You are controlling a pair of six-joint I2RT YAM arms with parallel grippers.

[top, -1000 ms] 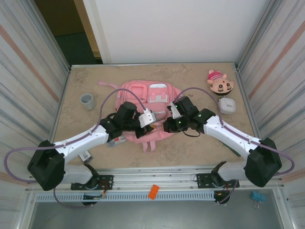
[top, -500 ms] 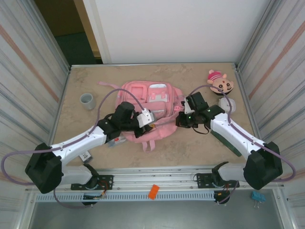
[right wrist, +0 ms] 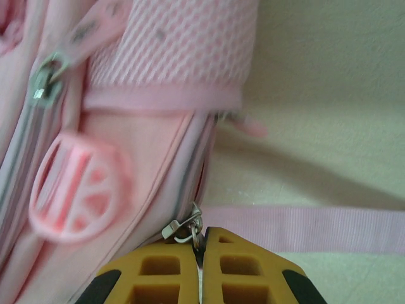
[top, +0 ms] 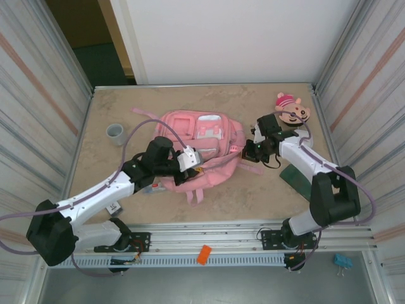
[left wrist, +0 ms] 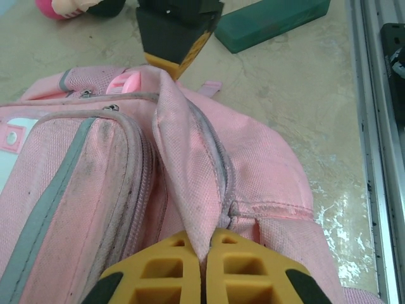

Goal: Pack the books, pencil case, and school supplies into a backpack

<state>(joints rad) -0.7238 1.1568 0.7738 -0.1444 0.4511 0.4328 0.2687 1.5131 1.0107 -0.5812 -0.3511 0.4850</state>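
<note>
The backpack (top: 205, 136) lies flat on the bench (top: 114, 101), stretched between my two hands. From above I cannot see into it. Its front pocket (top: 209, 130) shows a pale panel, and what sits behind that panel is unclear.

My left hand (left wrist: 202, 269) is clenched on a raised fold of the pink fabric, which runs away from the fingertips as a ridge beside the grey-edged zip line. Straight ahead of it, past the far end of the bag, my right hand (left wrist: 177, 31) appears as a black and yellow block.

In its own wrist view, my right hand (right wrist: 202, 253) is pinched shut on the metal zip pull (right wrist: 185, 230) at the bag's seam. A round pink buckle (right wrist: 79, 187) sits just to its left and a mesh side pocket (right wrist: 183, 44) lies ahead. A pink strap (right wrist: 304, 228) lies across the bench to its right.

A grey cup (top: 115, 132) stands well out beyond my left hand, and I cannot make out its inside. A plush head (top: 292, 109) lies close beyond my right hand, and a dark green flat box (top: 297, 174) lies behind it.

A small pale item (top: 150, 188) peeks from under my left forearm, too hidden to name. The label on that forearm (top: 112, 207) is too small to read.
</note>
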